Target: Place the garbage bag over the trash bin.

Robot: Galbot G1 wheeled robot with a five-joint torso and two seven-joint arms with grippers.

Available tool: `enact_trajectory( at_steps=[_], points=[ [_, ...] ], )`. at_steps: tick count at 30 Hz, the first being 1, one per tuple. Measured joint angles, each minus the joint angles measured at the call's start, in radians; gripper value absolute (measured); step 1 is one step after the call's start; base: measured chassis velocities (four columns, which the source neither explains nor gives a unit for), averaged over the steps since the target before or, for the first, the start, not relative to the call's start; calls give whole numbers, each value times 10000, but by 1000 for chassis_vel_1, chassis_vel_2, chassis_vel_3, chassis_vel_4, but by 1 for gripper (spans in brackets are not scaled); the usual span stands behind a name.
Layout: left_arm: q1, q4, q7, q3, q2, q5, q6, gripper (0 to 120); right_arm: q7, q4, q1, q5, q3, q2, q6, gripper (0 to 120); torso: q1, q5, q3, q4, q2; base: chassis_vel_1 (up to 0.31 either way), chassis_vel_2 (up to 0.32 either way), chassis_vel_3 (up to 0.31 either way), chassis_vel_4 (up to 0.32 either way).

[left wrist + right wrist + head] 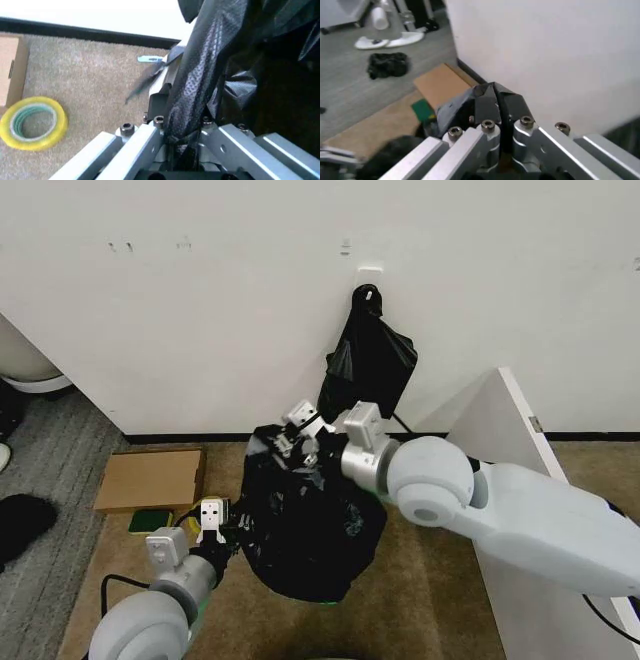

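Nearby, tape roll [33, 123], cardboard [150, 478].

Even, soft indoor light fills the head view, with faint shadows on the white wall [200, 300]. The garbage bag [310, 530] shows dull glare. Both wrist views are blurred, nearest parts in focus.

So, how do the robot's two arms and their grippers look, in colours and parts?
Both arms have smooth, rounded pale grey-white shells. The left gripper and the right gripper are small white blocks with dark marks. The wrist views show ribbed silver metal jaws with round bolts. A black cable runs beside the left arm.
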Motion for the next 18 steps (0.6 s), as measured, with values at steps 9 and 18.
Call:
enact_trajectory(
  at_steps=[9, 18],
  points=[
    [417, -1, 1243, 30, 182, 2654, -1000, 0, -88, -354, -131, 90, 204, -311, 0, 0, 0, -1, -1, 4, 0, 0, 0, 0, 0],
    [442, -111, 1041, -14, 104, 1979, -1007, 0, -69, -335, -545, 166, 659, -615, 7, 5, 0, 0, -1, 3, 0, 0, 0, 0, 0]
  ],
)
